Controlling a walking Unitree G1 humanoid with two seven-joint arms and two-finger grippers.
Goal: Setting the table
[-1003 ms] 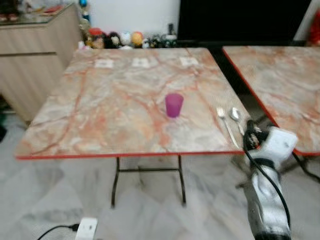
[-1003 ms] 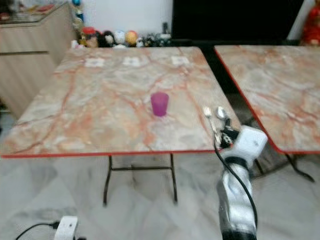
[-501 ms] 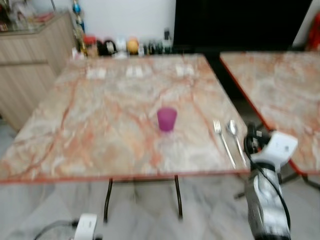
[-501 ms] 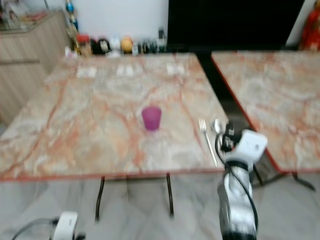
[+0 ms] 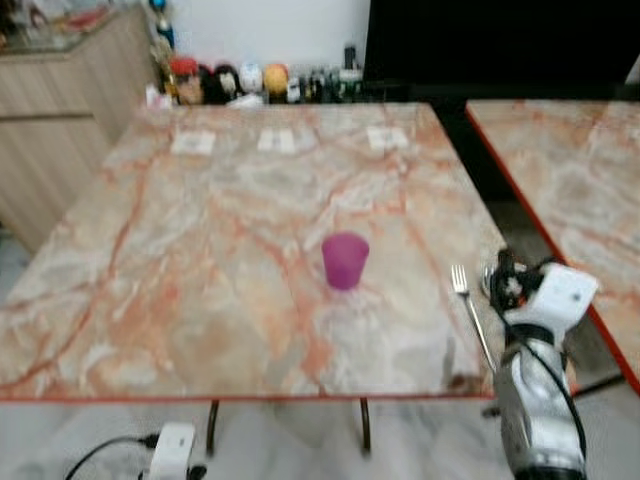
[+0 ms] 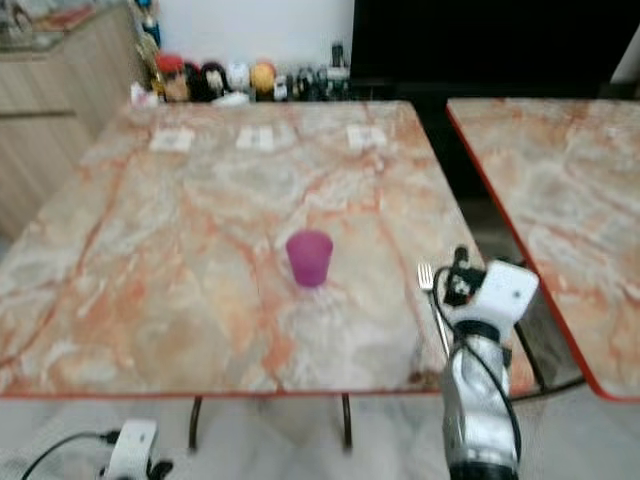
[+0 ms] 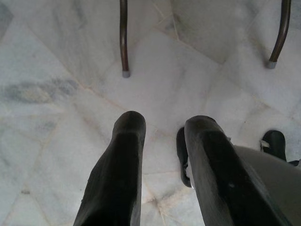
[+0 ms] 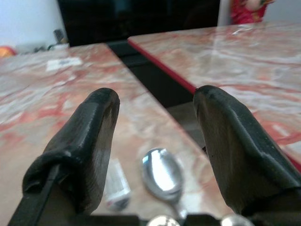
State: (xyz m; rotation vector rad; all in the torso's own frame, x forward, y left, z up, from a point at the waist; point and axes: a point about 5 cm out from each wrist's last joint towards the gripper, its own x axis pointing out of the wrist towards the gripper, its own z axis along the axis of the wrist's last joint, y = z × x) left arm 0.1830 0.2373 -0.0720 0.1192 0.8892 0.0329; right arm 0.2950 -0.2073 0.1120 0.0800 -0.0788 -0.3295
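Note:
A purple cup [image 5: 345, 260] stands upright near the middle of the marble table [image 5: 200, 250]. A fork [image 5: 471, 309] lies by the table's right front edge. Right beside it lies a spoon [image 8: 162, 172], whose bowl is seen between the fingers in the right wrist view. My right gripper [image 8: 155, 94] hovers low over the spoon, open, with nothing held; from the head it shows at the table's right edge [image 5: 500, 275]. My left gripper [image 7: 164, 122] hangs idle over the floor, its fingers apart.
A second marble table [image 5: 570, 170] stands to the right across a narrow gap. Three small white cards [image 5: 280, 140] lie at the table's far side. Toys and bottles [image 5: 250, 80] line the wall behind; a wooden cabinet [image 5: 60, 110] is at left. The white housing of my left gripper shows above the floor.
The whole view has shifted as the camera came closer to the table. My right gripper has moved along the table's right edge and now covers the spoon in the head views.

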